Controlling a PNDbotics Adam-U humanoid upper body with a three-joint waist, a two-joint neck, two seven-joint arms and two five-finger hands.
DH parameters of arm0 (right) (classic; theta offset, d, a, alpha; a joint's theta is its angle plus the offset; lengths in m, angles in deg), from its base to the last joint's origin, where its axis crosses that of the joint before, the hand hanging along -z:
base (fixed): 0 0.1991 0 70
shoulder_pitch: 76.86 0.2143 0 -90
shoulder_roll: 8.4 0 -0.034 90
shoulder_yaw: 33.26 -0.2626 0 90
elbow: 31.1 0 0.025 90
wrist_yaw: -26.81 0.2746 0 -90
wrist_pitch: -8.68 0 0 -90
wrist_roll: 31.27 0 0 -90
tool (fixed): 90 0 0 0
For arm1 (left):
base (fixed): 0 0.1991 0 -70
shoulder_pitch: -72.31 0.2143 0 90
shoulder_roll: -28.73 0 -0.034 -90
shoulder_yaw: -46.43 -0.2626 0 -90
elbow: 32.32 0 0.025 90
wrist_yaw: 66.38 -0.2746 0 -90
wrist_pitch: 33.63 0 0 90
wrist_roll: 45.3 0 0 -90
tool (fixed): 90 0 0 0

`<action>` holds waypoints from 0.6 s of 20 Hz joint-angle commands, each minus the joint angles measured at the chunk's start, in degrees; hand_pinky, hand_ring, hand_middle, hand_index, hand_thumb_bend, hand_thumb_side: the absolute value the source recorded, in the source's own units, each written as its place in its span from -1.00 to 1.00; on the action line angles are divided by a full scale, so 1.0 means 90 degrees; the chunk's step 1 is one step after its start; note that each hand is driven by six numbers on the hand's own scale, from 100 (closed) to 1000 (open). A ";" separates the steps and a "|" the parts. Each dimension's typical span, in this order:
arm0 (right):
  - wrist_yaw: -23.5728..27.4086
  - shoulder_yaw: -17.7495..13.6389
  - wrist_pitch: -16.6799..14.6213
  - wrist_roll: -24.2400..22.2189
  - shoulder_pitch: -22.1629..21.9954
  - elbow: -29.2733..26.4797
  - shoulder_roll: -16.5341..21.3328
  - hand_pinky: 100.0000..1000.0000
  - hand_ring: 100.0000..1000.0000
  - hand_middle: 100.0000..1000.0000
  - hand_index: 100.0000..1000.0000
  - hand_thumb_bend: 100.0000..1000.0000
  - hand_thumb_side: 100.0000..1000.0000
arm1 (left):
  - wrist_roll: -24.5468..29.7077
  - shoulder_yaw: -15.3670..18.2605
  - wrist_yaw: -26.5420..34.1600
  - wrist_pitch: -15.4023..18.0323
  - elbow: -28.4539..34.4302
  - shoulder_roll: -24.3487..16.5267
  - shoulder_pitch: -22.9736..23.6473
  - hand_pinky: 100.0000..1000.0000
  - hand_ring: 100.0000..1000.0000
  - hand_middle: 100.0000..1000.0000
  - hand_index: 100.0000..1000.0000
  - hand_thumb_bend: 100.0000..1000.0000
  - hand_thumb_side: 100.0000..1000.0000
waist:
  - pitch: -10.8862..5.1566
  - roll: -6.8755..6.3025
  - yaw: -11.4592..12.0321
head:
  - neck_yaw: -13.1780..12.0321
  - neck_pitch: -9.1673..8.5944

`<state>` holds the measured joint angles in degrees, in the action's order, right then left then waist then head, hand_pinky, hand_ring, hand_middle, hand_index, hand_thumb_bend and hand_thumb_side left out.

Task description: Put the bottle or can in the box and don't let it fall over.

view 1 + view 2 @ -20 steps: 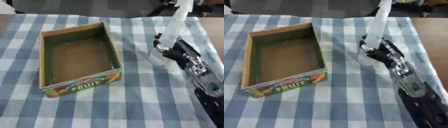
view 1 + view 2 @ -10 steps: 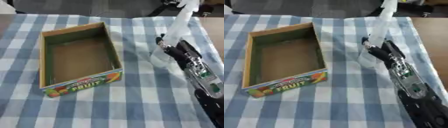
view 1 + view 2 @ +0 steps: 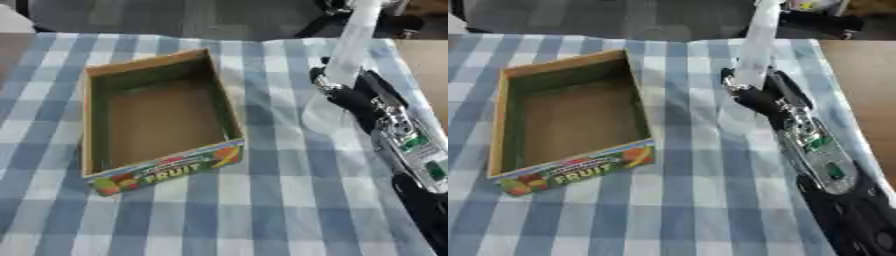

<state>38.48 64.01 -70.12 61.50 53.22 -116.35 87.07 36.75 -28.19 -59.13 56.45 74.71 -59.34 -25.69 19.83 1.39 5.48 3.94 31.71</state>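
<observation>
A tall, pale, see-through bottle (image 3: pixel 343 55) is right of the box, its top leaning away to the far right. My right hand (image 3: pixel 347 94) comes in from the lower right, its dark fingers curled round the bottle's lower part. The bottle's wide base (image 3: pixel 741 120) is at the tablecloth; I cannot tell whether it touches. The open cardboard box (image 3: pixel 98 120), with "FRUIT" printed on its near side, lies left of centre and holds nothing. A strip of cloth separates the box from the bottle. My left hand shows in no view.
A blue and white checked cloth (image 3: pixel 262 210) covers the table. Bare brown tabletop (image 3: pixel 859 85) shows past the cloth's right edge. Dark chair parts (image 3: pixel 815 20) stand beyond the far edge.
The right hand and the bottle have shifted very slightly, the bottle's lean changing a little. The box has not moved.
</observation>
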 commanded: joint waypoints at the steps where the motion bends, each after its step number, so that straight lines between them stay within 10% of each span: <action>1: -0.0067 -0.0046 0.0041 -0.0037 0.0154 -0.0334 0.0230 0.68 0.92 0.90 -0.48 -1.00 -0.56 | -0.0005 0.0036 -0.0027 -0.0010 0.0126 -0.0131 0.0003 1.00 -0.12 0.09 0.48 0.30 -0.29 | -0.0186 -0.0009 -0.0007 | -0.0002 0.0030; 12: 0.0286 0.0035 0.0188 -0.0254 0.0491 -0.0912 0.0319 0.69 0.92 0.85 -0.78 -1.00 -0.89 | -0.0014 0.0034 -0.0023 -0.0035 0.0141 -0.0167 0.0016 1.00 -0.12 0.09 0.48 0.29 -0.29 | -0.0338 0.0087 0.0016 | 0.0003 0.0088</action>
<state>40.36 64.57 -68.50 59.50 56.35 -122.53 88.17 36.61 -28.18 -59.13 56.29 74.72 -59.37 -25.32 18.54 2.25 5.58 3.94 32.23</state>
